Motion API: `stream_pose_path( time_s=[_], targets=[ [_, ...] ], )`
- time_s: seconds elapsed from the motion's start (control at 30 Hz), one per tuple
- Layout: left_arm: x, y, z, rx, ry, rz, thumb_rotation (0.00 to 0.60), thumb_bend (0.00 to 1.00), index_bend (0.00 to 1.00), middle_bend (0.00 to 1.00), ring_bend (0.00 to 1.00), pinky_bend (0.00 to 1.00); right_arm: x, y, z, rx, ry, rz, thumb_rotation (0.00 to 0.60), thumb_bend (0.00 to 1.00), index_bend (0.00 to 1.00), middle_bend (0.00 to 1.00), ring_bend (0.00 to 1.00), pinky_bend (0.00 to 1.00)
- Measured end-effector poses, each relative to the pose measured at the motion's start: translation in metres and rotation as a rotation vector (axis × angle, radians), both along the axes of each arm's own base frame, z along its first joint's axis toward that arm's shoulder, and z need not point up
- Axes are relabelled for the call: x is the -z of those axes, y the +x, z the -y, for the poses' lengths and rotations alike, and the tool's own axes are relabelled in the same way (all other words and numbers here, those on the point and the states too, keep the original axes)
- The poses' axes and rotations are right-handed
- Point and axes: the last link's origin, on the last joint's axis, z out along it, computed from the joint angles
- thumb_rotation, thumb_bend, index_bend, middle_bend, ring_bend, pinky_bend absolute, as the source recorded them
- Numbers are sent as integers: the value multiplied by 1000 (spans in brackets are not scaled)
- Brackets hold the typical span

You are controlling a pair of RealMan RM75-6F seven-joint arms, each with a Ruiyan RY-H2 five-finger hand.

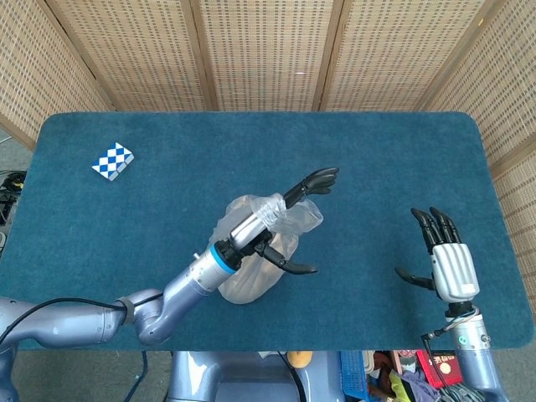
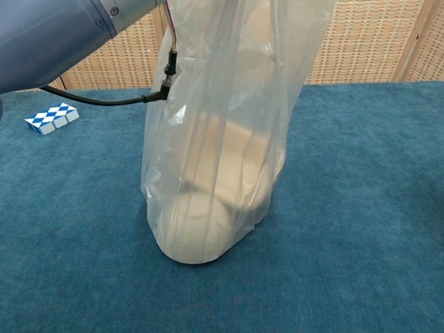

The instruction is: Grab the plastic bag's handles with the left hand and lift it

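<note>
A translucent plastic bag [image 1: 244, 283] with pale round containers inside stands near the front middle of the blue table [image 1: 167, 126]. Its top is pulled up taut around my left hand [image 1: 276, 226]. The handles hang over that hand between the outstretched fingers [image 1: 318, 179] and the thumb. In the chest view the bag [image 2: 222, 173] stretches up out of frame, its base at the cloth; I cannot tell whether it touches. Only my left forearm [image 2: 55, 31] shows there. My right hand [image 1: 448, 261] hovers at the front right, fingers spread, holding nothing.
A blue-and-white checkered block [image 1: 112, 160] lies at the far left of the table, also in the chest view [image 2: 50, 117]. A black cable [image 2: 104, 100] runs from my left forearm beside the bag. Woven screens stand behind the table.
</note>
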Motion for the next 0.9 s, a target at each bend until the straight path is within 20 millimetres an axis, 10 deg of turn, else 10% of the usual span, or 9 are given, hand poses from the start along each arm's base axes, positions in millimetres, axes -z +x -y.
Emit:
stream_pose_path(
  time_s=[0.2, 0.3, 0.6, 0.9],
  targets=[
    [-14, 0, -7, -11, 126, -29, 445, 17, 24, 14, 69, 69, -2, 0, -1, -3, -8, 2, 600, 0, 0, 147, 44, 77],
    [-23, 1, -10, -17, 148, -36, 548, 16, 44, 58, 100, 130, -4, 1, -1, -3, -13, 4, 600, 0, 0, 147, 44, 77],
    [-48, 11, -9, -44, 109, -3, 600, 23, 660, 739, 692, 644, -6, 2, -1, -8, -25, 10, 600, 0, 0, 147, 45, 77],
    [-73, 17, -12, -124, 65, 52, 600, 829, 997, 972, 907, 968, -10, 2, -3, -15, -35, 19, 600, 0, 0, 148, 45, 77]
  ],
)
